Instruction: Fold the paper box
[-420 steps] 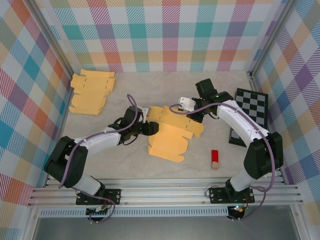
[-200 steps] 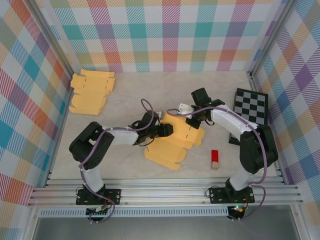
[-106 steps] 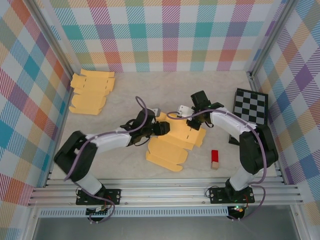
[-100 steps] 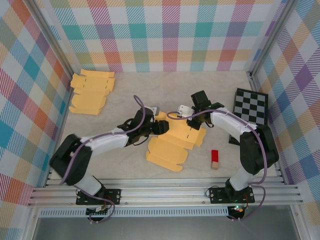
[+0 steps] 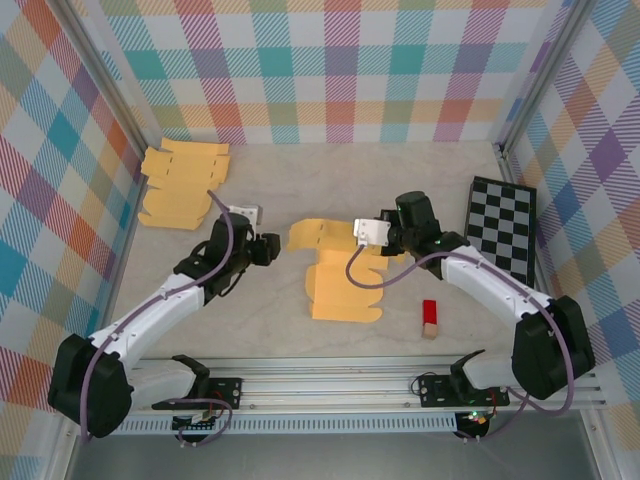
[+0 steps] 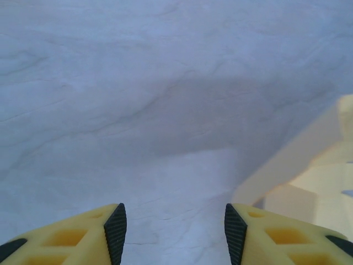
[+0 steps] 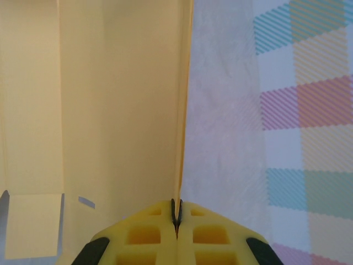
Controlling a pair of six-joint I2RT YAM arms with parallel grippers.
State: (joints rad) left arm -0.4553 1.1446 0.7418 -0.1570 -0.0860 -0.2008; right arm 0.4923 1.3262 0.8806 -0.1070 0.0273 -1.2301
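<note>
My left pincer (image 5: pixel 268 248) is open and empty. Half a second ago it was at the left edge of the box (image 5: pixel 345 290); now it is drawn back to the left, clear of the card. Its fingers (image 6: pixel 116 232) stand apart with nothing but bare table (image 5: pixel 300 180) between them, and a corner of the box lies off to one side. My right pincer (image 7: pixel 175 216) is clenched on the thin edge of a panel (image 5: pixel 318 234), which now stands up from the rest of the sheet instead of lying flat. The box sits mid-table, turned from where it lay a second ago. I judge that one wall has been raised and that the left side is free to take the next flap; most of the folding is left.

The table is pale and marbled. A stack of flat blanks (image 5: pixel 182 185) lies at the far left, a chequered board (image 5: pixel 503 228) at the right and a red block (image 5: pixel 430 318) near the box. Checked walls (image 5: pixel 340 60) close us in.
</note>
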